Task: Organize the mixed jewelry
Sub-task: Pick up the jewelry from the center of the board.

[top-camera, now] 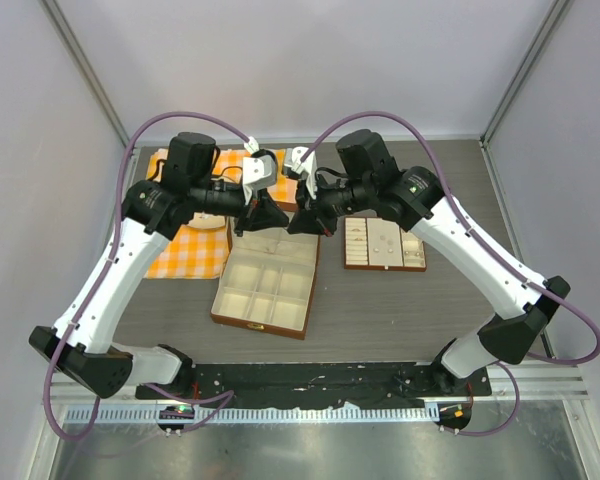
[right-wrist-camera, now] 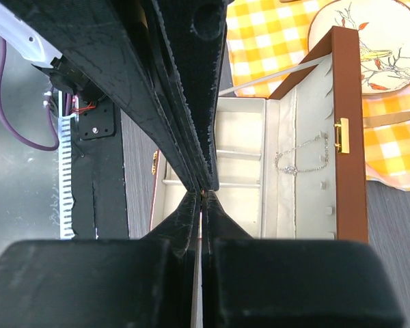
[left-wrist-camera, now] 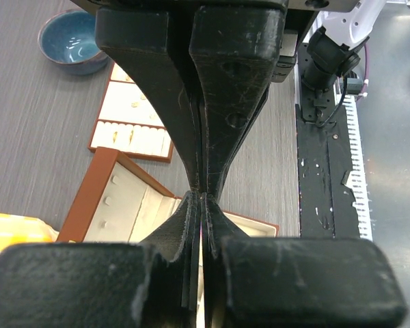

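Both grippers meet tip to tip above the open brown box [top-camera: 263, 290]. My left gripper [top-camera: 272, 216] [left-wrist-camera: 201, 198] is shut, and so is my right gripper [top-camera: 302, 219] [right-wrist-camera: 202, 193]. A tiny copper-coloured ring [right-wrist-camera: 201, 192] shows only as a glint pinched where the tips touch. In the left wrist view the right gripper's fingers [left-wrist-camera: 225, 82] come down from above. The thin silver chain necklace [right-wrist-camera: 301, 160] with its small pendant hangs across the box's cream lid [right-wrist-camera: 348, 137]. Other rings sit in the ring tray [top-camera: 385, 245] [left-wrist-camera: 133, 130].
An orange checked cloth [top-camera: 185, 250] [right-wrist-camera: 273, 48] lies left of the box, with a painted round plate [right-wrist-camera: 372, 41] on it. A blue bowl [left-wrist-camera: 74, 42] stands beyond the ring tray. The box [left-wrist-camera: 116, 198] has several cream compartments. The black arm base rail [top-camera: 310, 385] runs along the near edge.
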`<action>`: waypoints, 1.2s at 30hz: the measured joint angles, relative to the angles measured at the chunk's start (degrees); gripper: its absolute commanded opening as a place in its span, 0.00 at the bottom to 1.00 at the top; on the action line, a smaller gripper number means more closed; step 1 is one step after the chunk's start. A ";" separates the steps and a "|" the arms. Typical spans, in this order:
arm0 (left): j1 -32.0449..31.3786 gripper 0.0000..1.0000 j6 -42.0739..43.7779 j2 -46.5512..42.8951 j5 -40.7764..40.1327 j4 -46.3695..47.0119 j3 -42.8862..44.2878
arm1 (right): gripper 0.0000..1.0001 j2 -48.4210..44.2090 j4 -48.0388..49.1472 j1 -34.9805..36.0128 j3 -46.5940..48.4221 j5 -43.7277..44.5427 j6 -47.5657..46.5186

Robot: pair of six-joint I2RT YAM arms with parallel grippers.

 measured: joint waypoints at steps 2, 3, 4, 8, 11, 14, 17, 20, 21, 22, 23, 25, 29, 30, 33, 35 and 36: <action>0.00 0.00 0.00 0.00 0.24 0.28 -0.24 | 0.01 -0.02 -0.07 -0.04 0.00 0.07 0.02; 0.00 0.00 -0.04 0.00 0.33 0.44 -0.37 | 0.01 -0.02 -0.13 -0.09 0.00 0.11 0.02; 0.00 0.00 -0.09 0.00 0.52 0.55 -0.52 | 0.01 -0.02 -0.26 -0.15 0.00 0.13 0.02; 0.00 0.00 -0.42 0.00 1.11 0.83 -0.90 | 0.02 -0.02 -0.66 -0.22 0.00 0.22 0.22; 0.00 0.00 -1.14 0.15 1.31 1.03 -0.96 | 0.13 -0.13 -0.85 -0.28 0.00 0.79 0.39; 0.00 0.00 -1.53 0.33 1.38 1.16 -0.98 | 0.25 -0.24 -0.85 -0.28 0.00 1.60 0.72; 0.00 0.00 -1.92 0.39 1.31 1.14 -1.07 | 0.31 -0.55 -0.55 -0.31 0.00 2.56 0.85; 0.00 0.00 -2.84 0.39 1.09 1.40 -1.11 | 0.33 -1.29 -0.02 -0.48 -0.04 3.50 0.83; 0.00 0.00 -2.99 0.37 1.05 1.51 -1.11 | 0.33 -1.66 0.22 -0.66 -0.07 3.72 0.83; 0.00 0.00 -3.23 0.37 1.05 1.66 -1.11 | 0.34 -2.01 0.37 -0.81 -0.07 3.85 0.83; 0.00 0.00 -3.54 0.37 1.03 1.86 -1.11 | 0.34 -2.38 0.55 -1.07 -0.09 4.00 0.85; 0.00 0.00 -4.52 0.37 1.03 2.51 -1.14 | 0.35 -3.15 1.01 -1.49 -0.28 4.17 0.83; 0.02 0.00 -7.41 -0.04 0.76 5.49 -2.03 | 0.39 -5.03 1.88 -2.69 -1.70 4.39 0.90; 0.11 0.00 -8.63 -0.24 0.57 6.49 -2.40 | 0.40 -5.53 2.01 -3.23 -2.23 4.39 1.05; 0.61 0.00 -12.85 -0.52 0.11 9.94 -2.97 | 0.43 -6.84 2.84 -5.29 -3.96 4.15 1.66; 0.92 0.00 -16.57 -0.55 -0.57 13.16 -3.02 | 0.44 -7.72 3.37 -6.69 -5.07 3.85 2.10; 1.05 0.00 -18.62 -0.55 -0.90 14.86 -3.02 | 0.44 -8.02 3.67 -7.37 -5.53 3.50 2.40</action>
